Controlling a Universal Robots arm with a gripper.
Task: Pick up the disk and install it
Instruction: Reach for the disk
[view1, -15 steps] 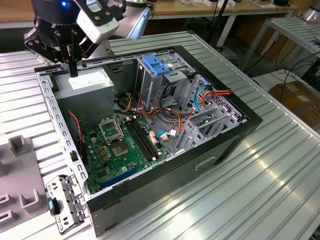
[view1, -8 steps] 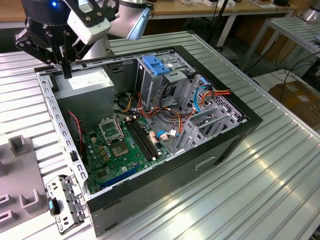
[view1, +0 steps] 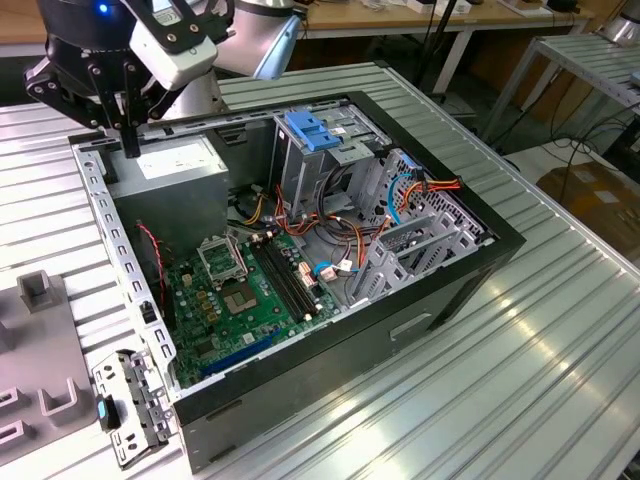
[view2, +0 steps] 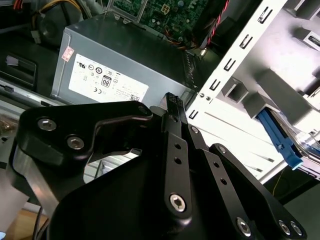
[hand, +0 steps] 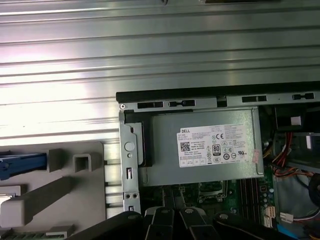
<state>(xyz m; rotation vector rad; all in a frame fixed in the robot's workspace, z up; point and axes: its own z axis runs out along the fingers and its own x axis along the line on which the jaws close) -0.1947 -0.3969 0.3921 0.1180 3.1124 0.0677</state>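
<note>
The disk (hand: 22, 165) shows its bright blue carrier rail at the edge of a grey holder block (hand: 75, 195) beside the computer case. The same blue rail of the disk (view2: 278, 137) appears in the second wrist view, resting on that grey holder. My black gripper (view1: 131, 148) hangs over the case's back corner in the exterior view, just above the silver power supply (view1: 170, 165). Its fingers (view2: 171, 102) are pressed together with nothing between them. The gripper is apart from the disk.
The open computer case (view1: 400, 320) lies on a ribbed metal table (view1: 520, 380), with the green motherboard (view1: 240, 300), cables and a drive cage topped by a pale-blue plate (view1: 315, 130). A grey perforated bracket (view1: 130, 405) lies at the exterior view's lower left.
</note>
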